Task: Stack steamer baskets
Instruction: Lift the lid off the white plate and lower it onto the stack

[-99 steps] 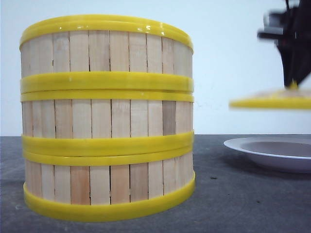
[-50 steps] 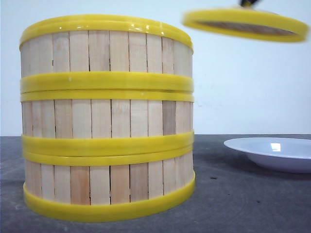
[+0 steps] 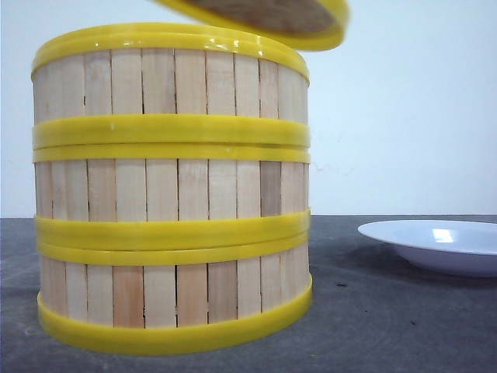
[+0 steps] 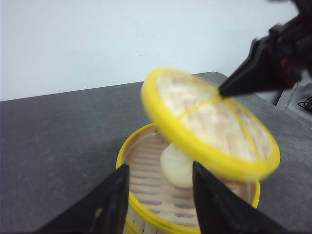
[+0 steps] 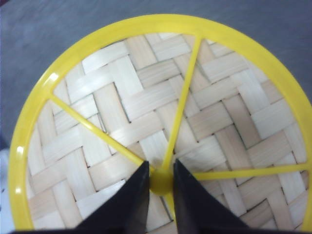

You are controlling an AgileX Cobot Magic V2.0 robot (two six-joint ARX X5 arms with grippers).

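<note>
Yellow-rimmed lid [image 3: 272,19] tilted above steamer baskets [image 3: 171,190]

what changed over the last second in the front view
The lid, held at its knob by the right tool, rose from just above the plate and swung left; it now hangs tilted over the top of the stacked steamer baskets. The stack and the plate stayed where they were.
</note>
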